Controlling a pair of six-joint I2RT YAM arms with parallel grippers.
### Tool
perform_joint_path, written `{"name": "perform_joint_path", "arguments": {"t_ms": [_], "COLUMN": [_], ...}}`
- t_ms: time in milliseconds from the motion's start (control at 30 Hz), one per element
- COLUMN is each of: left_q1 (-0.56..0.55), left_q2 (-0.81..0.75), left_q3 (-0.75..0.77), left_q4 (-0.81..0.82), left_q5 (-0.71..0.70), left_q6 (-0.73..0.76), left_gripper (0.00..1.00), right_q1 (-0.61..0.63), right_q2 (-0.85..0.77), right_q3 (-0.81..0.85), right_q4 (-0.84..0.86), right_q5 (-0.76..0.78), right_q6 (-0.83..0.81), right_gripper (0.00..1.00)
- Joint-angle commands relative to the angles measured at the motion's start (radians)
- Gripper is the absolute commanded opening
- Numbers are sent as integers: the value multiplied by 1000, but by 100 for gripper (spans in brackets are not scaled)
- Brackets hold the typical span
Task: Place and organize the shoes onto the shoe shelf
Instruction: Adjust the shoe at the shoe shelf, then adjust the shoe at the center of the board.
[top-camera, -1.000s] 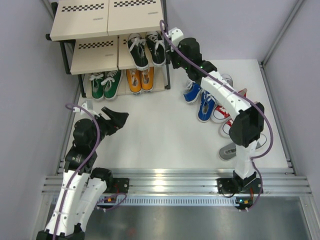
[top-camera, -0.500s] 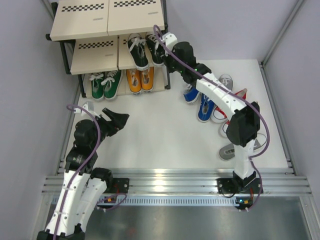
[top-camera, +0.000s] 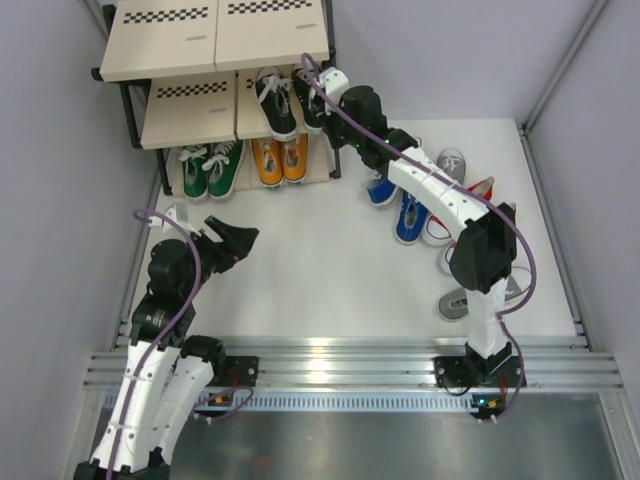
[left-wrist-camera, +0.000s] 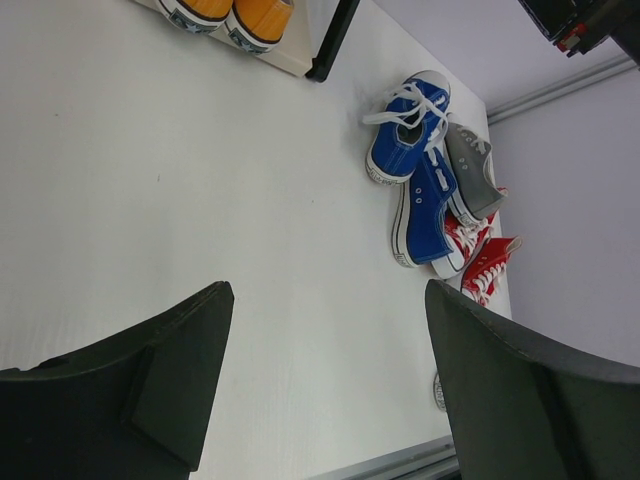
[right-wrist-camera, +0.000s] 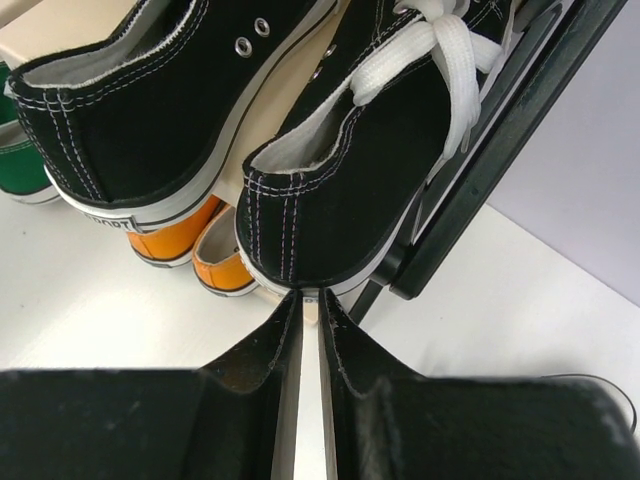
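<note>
Right gripper at a black shoe
My right fingers are pressed together, tips at its heel, at the right end of the shoe shelf's middle board; my left gripper hangs spread wide above the table.

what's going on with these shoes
The right gripper, shut, has its tips at the heel of a black shoe on the shoe shelf's middle tier. A green pair and an orange pair sit on the bottom tier. The left gripper hangs open and empty over the table, where blue shoes, red shoes and grey shoes lie.
</note>
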Motion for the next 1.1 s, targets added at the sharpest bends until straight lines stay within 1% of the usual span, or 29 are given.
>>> {"name": "perform_joint_path", "arguments": {"t_ms": [0,133,200,500,867,1067], "left_q1": [-4,-4,-2,-4,-4,-4], "left_q2": [-20,-19,-19,-22,-20,-22], "left_q3": [-2,-5,-4,-1,1,4], "left_q4": [17,17,17,17,16,17], "left_q5": [9,6,7,12,17,17], "left_q6": [-4,-5,-7,-7,-16,-16], "left_gripper": [83,83,83,83,83,83], "right_q1": [1,-6,-8,-13,1,26], "right_q2": [-40,-73,-82,-27,48,70], "right_q3": [11,-18,-25,5,89,133], "right_q4": [66,72,83,85,57,48], "right_q5": [35,34,60,96,10,-10], "right_q6": [5,0,-6,-29,-12,-9], "right_gripper": [11,11,11,9,10,10]}}
